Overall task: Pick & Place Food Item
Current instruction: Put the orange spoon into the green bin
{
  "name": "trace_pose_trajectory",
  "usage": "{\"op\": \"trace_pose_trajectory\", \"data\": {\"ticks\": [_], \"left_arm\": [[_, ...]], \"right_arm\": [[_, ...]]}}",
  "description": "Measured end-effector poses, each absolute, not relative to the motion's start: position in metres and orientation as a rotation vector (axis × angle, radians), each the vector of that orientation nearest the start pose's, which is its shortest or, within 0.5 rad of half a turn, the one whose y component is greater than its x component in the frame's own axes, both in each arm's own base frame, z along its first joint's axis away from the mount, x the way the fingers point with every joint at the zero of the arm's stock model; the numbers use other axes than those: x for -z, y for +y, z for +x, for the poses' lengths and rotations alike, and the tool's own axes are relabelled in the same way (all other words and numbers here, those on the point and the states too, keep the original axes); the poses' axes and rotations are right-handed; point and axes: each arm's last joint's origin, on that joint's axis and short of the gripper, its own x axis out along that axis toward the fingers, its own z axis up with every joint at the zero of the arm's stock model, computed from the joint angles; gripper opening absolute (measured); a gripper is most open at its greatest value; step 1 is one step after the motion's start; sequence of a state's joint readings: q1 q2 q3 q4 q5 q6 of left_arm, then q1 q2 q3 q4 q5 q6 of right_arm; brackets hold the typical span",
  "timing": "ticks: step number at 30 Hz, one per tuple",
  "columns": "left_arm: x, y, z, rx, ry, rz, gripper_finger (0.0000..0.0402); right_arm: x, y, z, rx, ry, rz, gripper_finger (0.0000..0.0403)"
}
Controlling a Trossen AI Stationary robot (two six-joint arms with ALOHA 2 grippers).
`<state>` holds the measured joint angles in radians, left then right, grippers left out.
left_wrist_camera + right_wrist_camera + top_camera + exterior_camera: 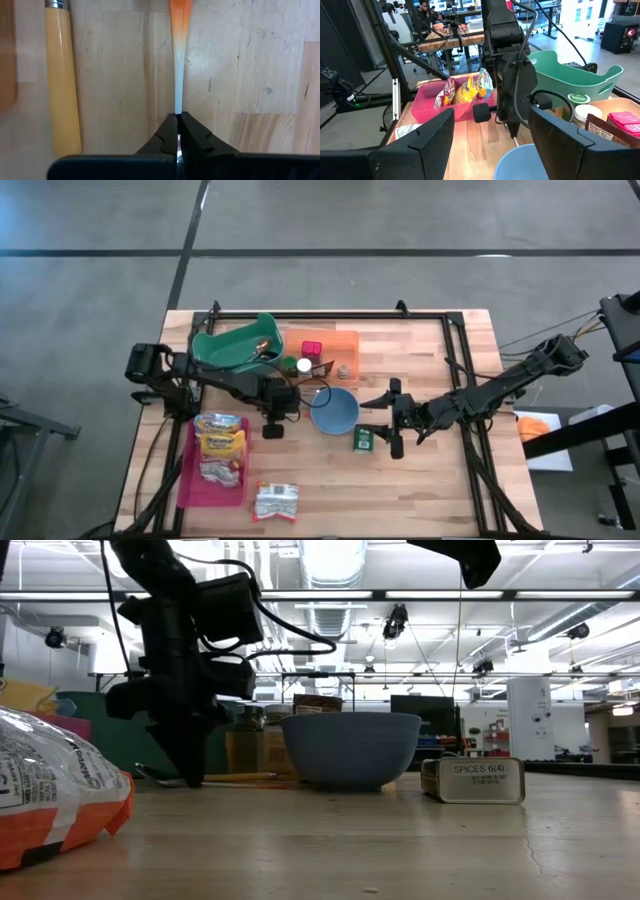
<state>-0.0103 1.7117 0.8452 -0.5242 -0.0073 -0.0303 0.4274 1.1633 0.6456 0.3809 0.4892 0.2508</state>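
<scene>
We see the left tool pinched tight on a thin white-and-orange utensil handle above the pale wood-grain surface; right tool spread, empty.

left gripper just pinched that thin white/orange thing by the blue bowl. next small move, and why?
Probably a short, straight lift. The left gripper is shut on the thin white-and-orange utensil, which lies flat on the table beside a yellow handle. Raising it first would confirm the thin grip holds before carrying. The right gripper waits open near the spice tin.
</scene>
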Motion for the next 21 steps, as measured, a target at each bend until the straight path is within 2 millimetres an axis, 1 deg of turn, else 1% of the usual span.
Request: {"op": "trace_pose_trajectory", "data": {"ticks": [4, 7, 11, 15, 18, 21], "left_arm": [[-0.129, -0.007, 0.275, -0.007, 1.379, 0.007, 0.0001], [-0.135, -0.011, 0.267, -0.004, 1.409, 0.005, 0.0001], [-0.146, -0.013, 0.26, -0.052, 1.411, -0.075, 0.0], [-0.151, -0.013, 0.256, -0.114, 1.418, -0.174, 0.0], [-0.155, -0.014, 0.257, -0.116, 1.395, -0.249, 0.0], [-0.16, -0.015, 0.257, -0.1, 1.371, -0.314, 0.0]], "right_arm": [[-0.264, 0.091, 0.233, 0.077, 0.114, 0.19, 0.0249], [-0.264, 0.091, 0.233, 0.077, 0.119, 0.184, 0.0249], [-0.261, 0.092, 0.235, 0.075, 0.129, 0.121, 0.0249], [-0.254, 0.094, 0.24, 0.074, 0.16, 0.045, 0.0249], [-0.253, 0.099, 0.25, 0.071, 0.18, -0.022, 0.0249], [-0.252, 0.108, 0.267, 0.06, 0.226, -0.12, 0.0249]]}}
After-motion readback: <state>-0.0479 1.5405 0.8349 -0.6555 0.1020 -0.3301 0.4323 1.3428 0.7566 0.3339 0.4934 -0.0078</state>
